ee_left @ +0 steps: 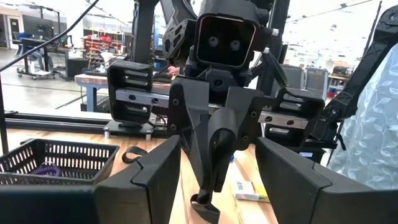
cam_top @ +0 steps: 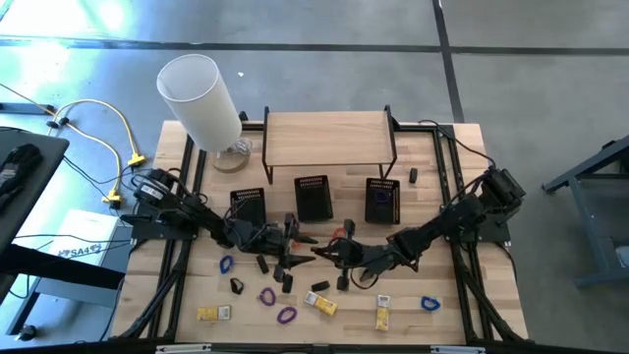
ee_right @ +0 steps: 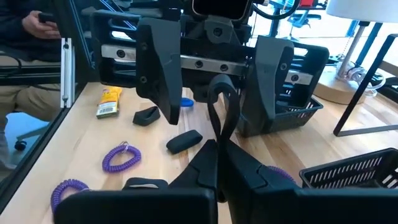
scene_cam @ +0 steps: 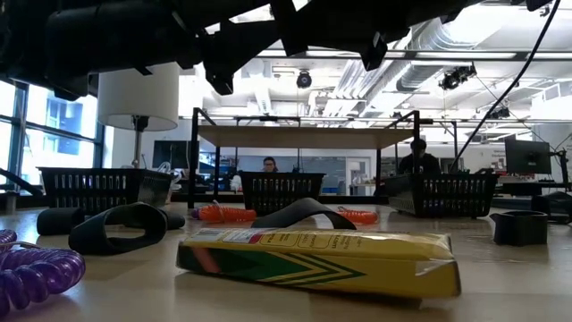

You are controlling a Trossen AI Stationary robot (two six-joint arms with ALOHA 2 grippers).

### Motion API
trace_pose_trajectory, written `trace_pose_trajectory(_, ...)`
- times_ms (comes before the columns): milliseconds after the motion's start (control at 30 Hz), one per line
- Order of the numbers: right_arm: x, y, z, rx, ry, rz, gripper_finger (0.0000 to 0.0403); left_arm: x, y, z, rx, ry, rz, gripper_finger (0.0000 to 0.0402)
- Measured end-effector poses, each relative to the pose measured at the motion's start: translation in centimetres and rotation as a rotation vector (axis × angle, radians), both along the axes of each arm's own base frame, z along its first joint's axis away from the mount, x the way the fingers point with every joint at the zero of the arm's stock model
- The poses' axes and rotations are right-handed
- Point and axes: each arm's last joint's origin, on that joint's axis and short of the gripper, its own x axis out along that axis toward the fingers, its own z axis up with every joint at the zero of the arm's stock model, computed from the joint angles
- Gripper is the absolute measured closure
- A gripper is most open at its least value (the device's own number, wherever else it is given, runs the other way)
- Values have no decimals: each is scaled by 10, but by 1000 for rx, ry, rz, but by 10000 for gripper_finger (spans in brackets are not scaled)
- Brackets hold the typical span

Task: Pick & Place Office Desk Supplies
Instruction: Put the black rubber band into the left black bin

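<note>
The two arms meet above the table's middle. My right gripper reaches in from the right and is shut on a thin black band loop. Facing it from the left, my left gripper is open. Its fingers stand on either side of the loop without touching it. On the table near the front edge lie purple coil loops, blue loops, yellow blocks and black clips. A red-orange loop lies behind the grippers. My right gripper pinches one end of the black band loop between its two shut fingers. It comes nearly level from the table's right. The rest of the loop stands out beyond the fingertips, clear of the table, and arches into the gap between the left gripper's fingers.
Three black mesh baskets stand in a row in front of a wooden shelf. A tall white cylinder stands at the far left. A yellow packet lies close to the low camera.
</note>
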Motion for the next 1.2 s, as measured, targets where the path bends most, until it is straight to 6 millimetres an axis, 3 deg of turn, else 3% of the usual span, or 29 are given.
trace_pose_trajectory(1200, 2, -4, -2, 41, 29, 53, 400, 2, 4, -4, -37, 46, 5, 200)
